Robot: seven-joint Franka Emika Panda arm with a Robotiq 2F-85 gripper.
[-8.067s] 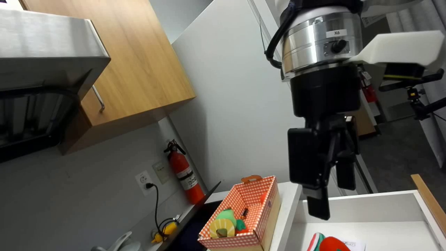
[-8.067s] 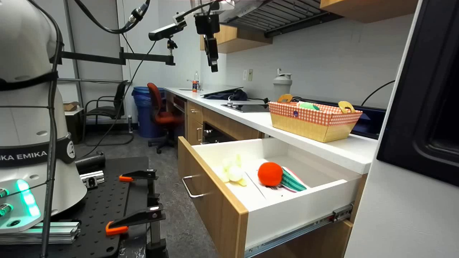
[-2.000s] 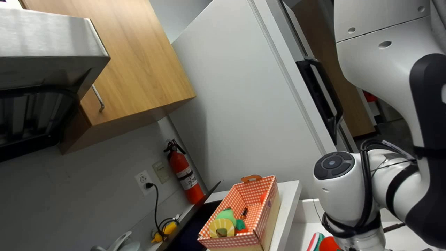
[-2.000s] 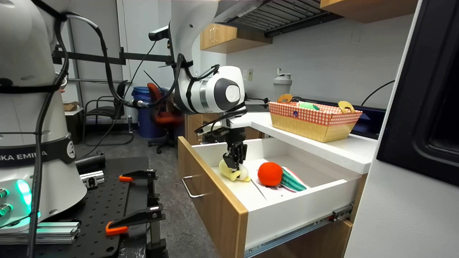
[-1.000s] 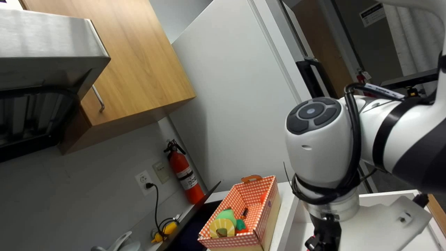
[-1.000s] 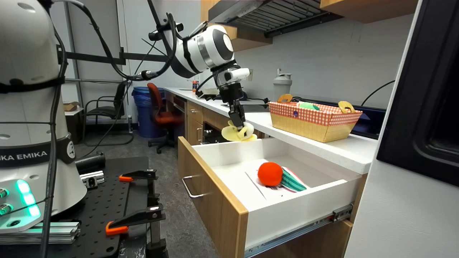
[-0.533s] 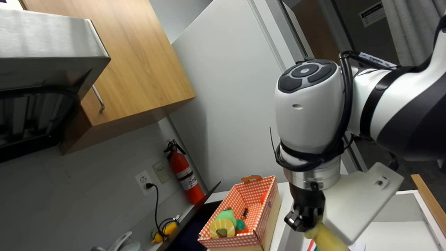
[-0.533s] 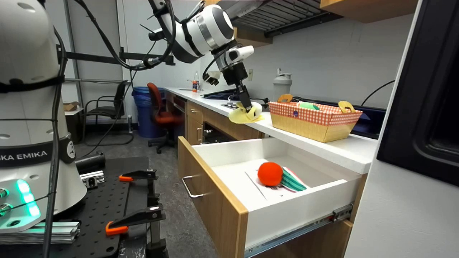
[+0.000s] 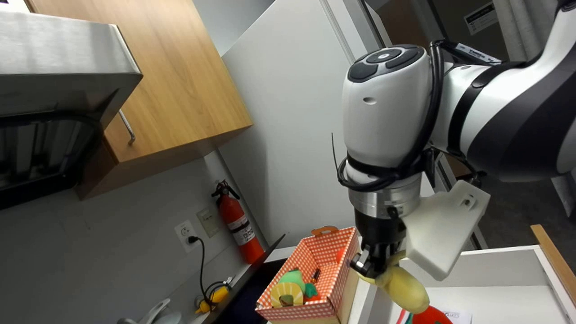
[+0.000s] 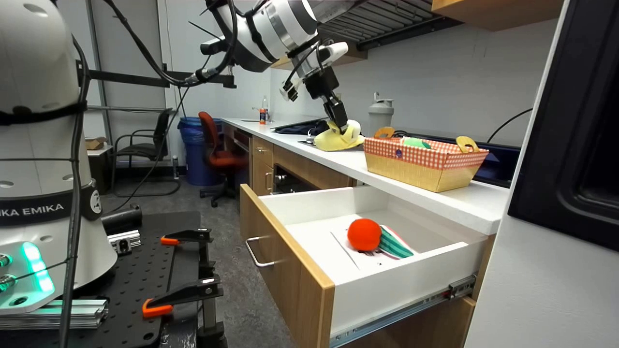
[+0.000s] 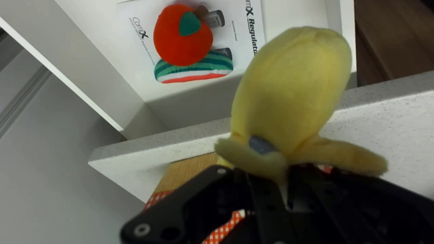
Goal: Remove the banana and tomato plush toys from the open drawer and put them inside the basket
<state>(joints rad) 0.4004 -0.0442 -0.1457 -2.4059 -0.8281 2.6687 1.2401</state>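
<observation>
Along the front edge of the white desk [image 10: 478, 198], the main hazard is judged to be a drop: a weak hold or an abrupt move could send the load onto this surface. The Franka Panda arm [image 9: 387, 117] reaches in from above, wrist bent, its final section slanting downward and its end raised higher than the desk. Beneath, the pulled-out drawer [image 10: 406, 278] extends forward; an early release could return the load to it. The gingham-lined wicker basket [image 10: 416, 169] rests on the desk, near the load; insufficient clearance at its rim could snag the toy or shift the basket. The black pincer [image 10: 342, 126] is clamped on the banana plush [image 11: 295, 84] where its peel splays; the body protrudes unsupported, and the soft fabric may fold and slip if jerked. The banana plush is outside the basket; no part overhangs the rim. Inside the drawer, against the watermelon-slice plush [image 11: 195, 72], lies the tomato plush [image 11: 183, 35], not yet collected; a wide grasp there could drag both toys together
</observation>
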